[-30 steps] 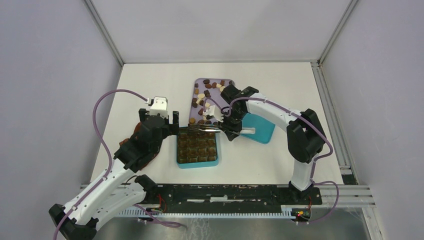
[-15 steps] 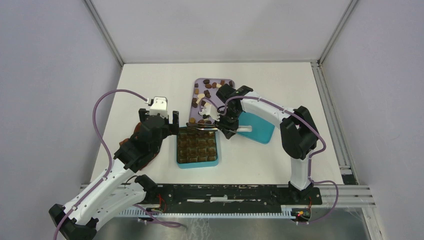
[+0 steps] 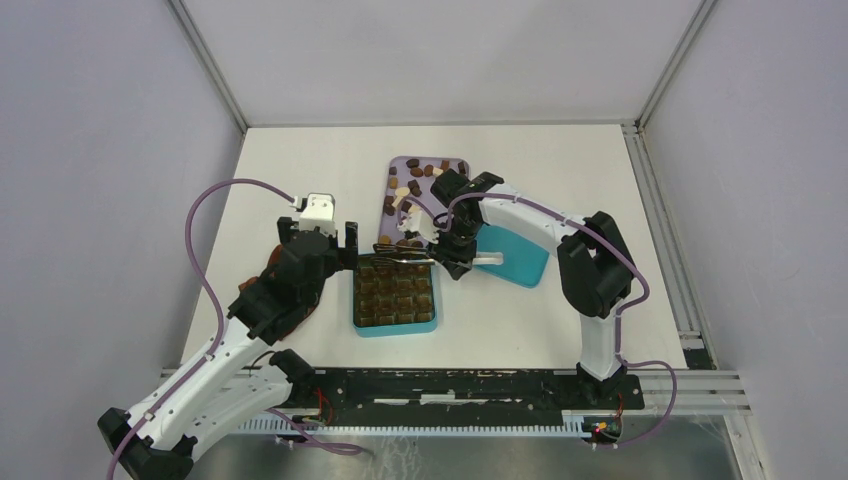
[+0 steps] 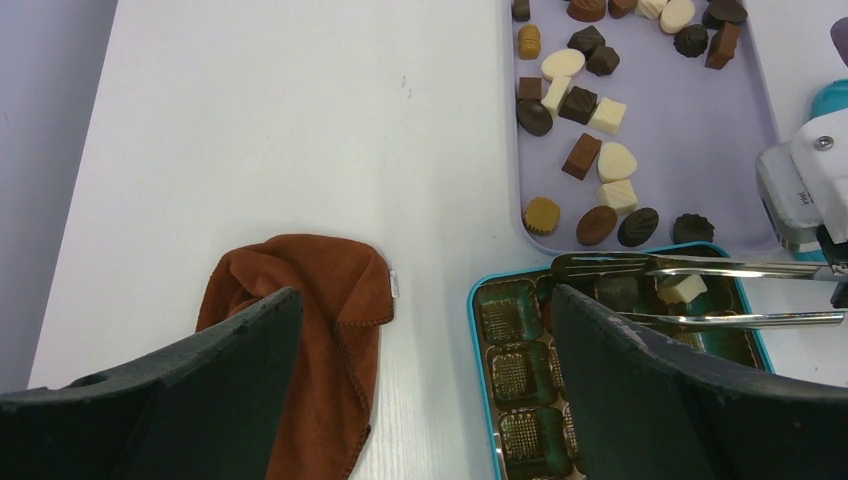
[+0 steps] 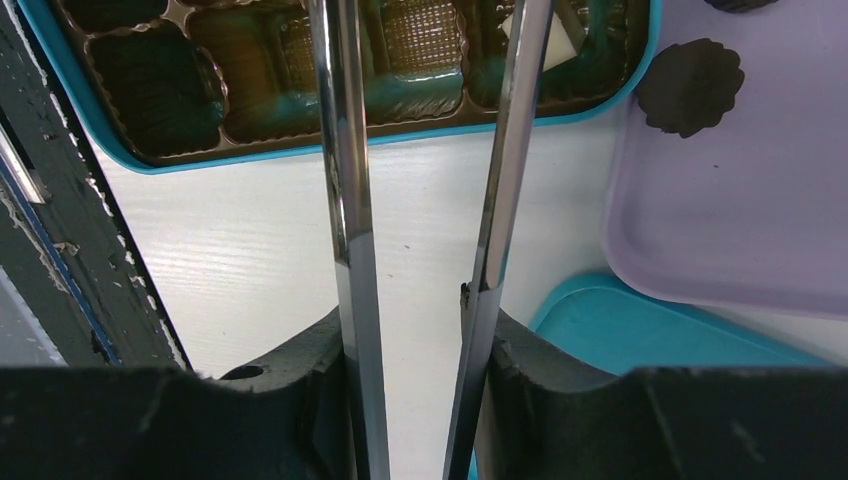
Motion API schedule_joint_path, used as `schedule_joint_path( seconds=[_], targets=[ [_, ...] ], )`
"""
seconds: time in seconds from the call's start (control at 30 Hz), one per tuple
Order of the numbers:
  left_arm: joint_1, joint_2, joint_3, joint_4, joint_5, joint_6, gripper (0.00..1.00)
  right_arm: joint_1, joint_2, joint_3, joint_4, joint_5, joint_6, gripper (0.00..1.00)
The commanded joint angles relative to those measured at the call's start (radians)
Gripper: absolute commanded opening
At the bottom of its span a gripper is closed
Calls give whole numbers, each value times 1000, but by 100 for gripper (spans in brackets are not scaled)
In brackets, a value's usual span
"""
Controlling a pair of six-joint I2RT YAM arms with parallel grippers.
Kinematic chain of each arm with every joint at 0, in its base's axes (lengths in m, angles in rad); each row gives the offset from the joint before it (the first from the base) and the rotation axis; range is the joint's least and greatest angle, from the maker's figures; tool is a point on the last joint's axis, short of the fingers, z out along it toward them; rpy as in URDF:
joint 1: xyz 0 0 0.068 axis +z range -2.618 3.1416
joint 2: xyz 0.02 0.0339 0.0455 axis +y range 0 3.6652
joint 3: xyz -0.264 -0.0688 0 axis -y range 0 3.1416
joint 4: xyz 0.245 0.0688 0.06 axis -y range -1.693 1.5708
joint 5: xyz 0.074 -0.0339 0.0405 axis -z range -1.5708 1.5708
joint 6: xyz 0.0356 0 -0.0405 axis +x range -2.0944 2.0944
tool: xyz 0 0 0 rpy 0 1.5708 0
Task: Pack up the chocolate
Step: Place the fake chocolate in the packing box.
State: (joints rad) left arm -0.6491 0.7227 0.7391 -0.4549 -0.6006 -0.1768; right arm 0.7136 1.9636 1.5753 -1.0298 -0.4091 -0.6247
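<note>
Cream chocolate (image 4: 685,288) in teal box (image 4: 471,350) — more on lavender tray (image 4: 690,160).

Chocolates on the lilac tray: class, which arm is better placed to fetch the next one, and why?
Right. The right gripper holds the metal tongs, tips over the teal box beside the tray. The left gripper is open and toolless, near the brown cloth.

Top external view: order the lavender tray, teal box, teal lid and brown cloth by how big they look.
Lavender tray and teal box: about alike, unranked.
Teal lid, partly under the right arm.
Brown cloth, mostly hidden by the left arm.
</note>
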Motion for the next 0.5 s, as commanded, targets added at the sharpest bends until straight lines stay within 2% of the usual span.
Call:
schedule_joint_path(
  seconds=[0.0, 0.3, 0.47],
  targets=[
    [4, -4, -3, 41, -14, 52, 99, 7, -20, 54, -4, -24, -3, 41],
    [5, -14, 1, 40, 2, 33, 99, -11, -98, 9, 1, -59, -21, 40],
    [5, -28, 98, 13, 149, -81, 99, -52, -161, -12, 6, -103, -22, 39]
  ],
)
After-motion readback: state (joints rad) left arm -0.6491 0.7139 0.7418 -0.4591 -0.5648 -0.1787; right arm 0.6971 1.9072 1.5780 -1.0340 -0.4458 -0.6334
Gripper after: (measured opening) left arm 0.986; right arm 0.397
